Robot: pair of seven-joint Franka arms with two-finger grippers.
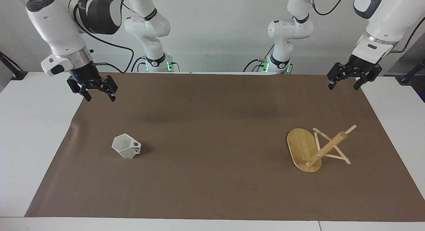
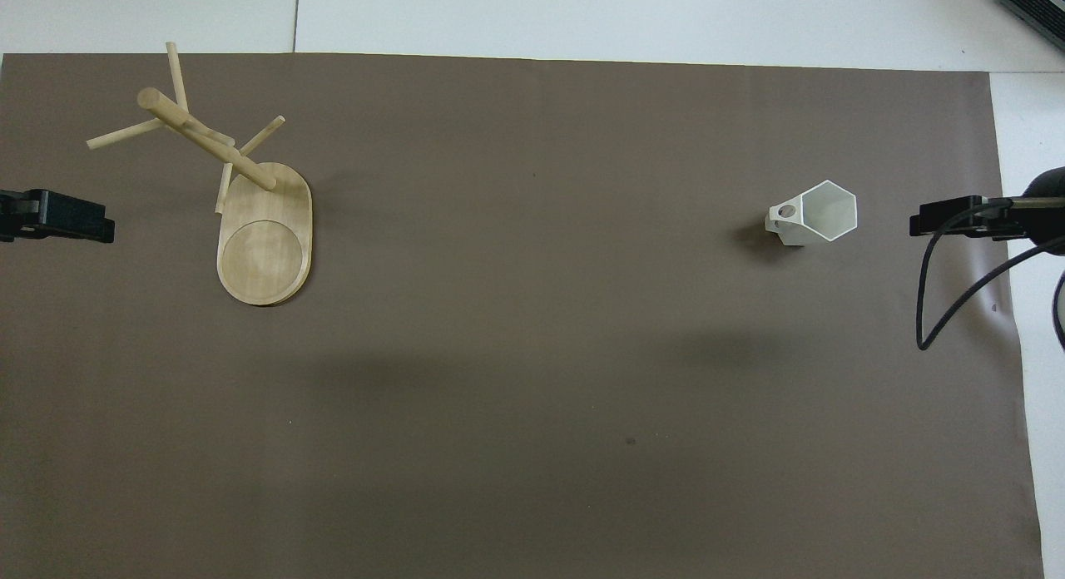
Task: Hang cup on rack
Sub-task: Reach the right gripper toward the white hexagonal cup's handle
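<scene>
Cup point(image 1: 126, 149): white, faceted; upright on the brown mat point(image 1: 212, 191), toward the right arm's end; handle hole visible.
Rack point(image 1: 317, 149): bamboo; appears to stand on the mat, toward the left arm's end, well apart from the cup.
Right gripper point(image 1: 99, 97): raised over the mat's edge, fingers apart, empty.
Left gripper point(image 1: 343, 85): raised over the mat's edge, fingers apart, empty.
</scene>
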